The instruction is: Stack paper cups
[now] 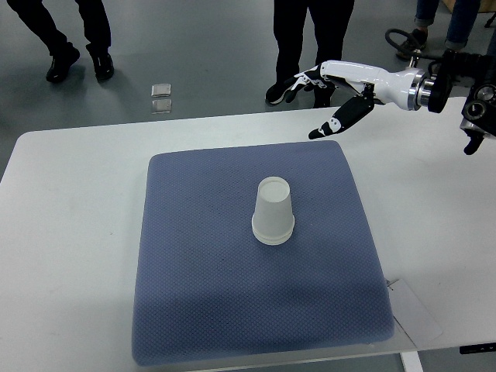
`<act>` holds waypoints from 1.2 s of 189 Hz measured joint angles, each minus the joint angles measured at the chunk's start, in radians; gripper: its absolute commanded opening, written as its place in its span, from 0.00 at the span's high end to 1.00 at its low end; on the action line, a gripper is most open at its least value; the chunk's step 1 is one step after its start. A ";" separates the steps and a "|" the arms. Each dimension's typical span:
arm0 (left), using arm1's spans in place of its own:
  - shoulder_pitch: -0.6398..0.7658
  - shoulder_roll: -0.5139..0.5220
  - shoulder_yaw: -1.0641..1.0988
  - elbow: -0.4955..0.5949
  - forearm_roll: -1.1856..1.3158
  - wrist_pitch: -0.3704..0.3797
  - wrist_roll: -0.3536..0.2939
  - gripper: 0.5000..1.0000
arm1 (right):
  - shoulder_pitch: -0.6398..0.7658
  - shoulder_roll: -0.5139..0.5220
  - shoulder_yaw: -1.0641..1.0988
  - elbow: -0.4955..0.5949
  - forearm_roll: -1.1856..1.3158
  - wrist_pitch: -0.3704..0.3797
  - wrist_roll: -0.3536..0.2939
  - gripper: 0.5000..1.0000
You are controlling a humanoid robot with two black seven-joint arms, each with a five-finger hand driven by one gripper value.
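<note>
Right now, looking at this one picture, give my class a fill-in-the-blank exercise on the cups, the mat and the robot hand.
1. The paper cup stack stands upside ____ on the mat.
2. The blue mat lies on a ____ table.
3. The right hand holds ____; its fingers are spread.
4. The hand hovers beyond the mat's far-____ corner.

Missing words: down; white; nothing; right

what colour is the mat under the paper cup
Dark blue with a fine dotted texture, seen in the top view: the mat.

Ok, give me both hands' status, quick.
Left hand: not in view.
Right hand: open, fingers spread, holding nothing, raised over the table's far edge, apart from the upside-down paper cup stack on the blue mat.
</note>
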 measured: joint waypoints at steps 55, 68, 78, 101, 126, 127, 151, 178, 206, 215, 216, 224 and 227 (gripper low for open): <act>0.000 0.000 0.000 0.000 0.000 0.000 0.000 0.00 | -0.151 0.117 0.130 -0.244 0.225 0.000 -0.040 0.18; 0.000 0.000 0.000 0.000 0.000 0.000 0.000 0.00 | -0.176 0.136 0.148 -0.287 0.278 -0.001 -0.041 0.18; 0.000 0.000 0.000 0.000 0.000 0.000 0.000 0.00 | -0.190 0.148 0.158 -0.315 0.313 -0.001 -0.042 0.18; 0.000 0.000 0.000 0.000 0.000 0.000 0.000 0.00 | -0.216 0.183 0.194 -0.378 0.363 -0.003 -0.043 0.18; 0.000 0.000 0.000 0.000 0.000 0.000 0.000 0.00 | -0.239 0.228 0.263 -0.419 0.372 -0.030 -0.057 0.18; 0.000 0.000 0.000 0.000 0.000 0.000 0.000 0.00 | -0.240 0.230 0.265 -0.420 0.372 -0.032 -0.058 0.18; 0.000 0.000 0.000 0.000 0.000 0.000 0.000 0.00 | -0.257 0.264 0.314 -0.426 0.373 -0.079 -0.082 0.18; 0.000 0.000 0.000 0.000 0.000 0.000 0.000 0.00 | -0.269 0.307 0.391 -0.428 0.372 -0.112 -0.110 0.18; 0.000 0.000 0.000 0.000 0.000 0.000 0.000 0.00 | -0.283 0.344 0.459 -0.428 0.372 -0.132 -0.113 0.18; 0.000 0.000 0.000 0.000 0.000 0.000 0.000 0.00 | -0.286 0.353 0.475 -0.430 0.372 -0.135 -0.111 0.18; 0.000 0.000 0.000 0.000 0.000 0.000 0.000 0.00 | -0.286 0.354 0.477 -0.430 0.372 -0.135 -0.110 0.18; 0.000 0.000 0.000 0.000 0.000 0.000 0.000 0.00 | -0.289 0.360 0.486 -0.432 0.372 -0.136 -0.110 0.18; 0.000 0.000 0.000 0.000 0.000 0.000 0.000 0.00 | -0.290 0.362 0.490 -0.433 0.372 -0.136 -0.109 0.17</act>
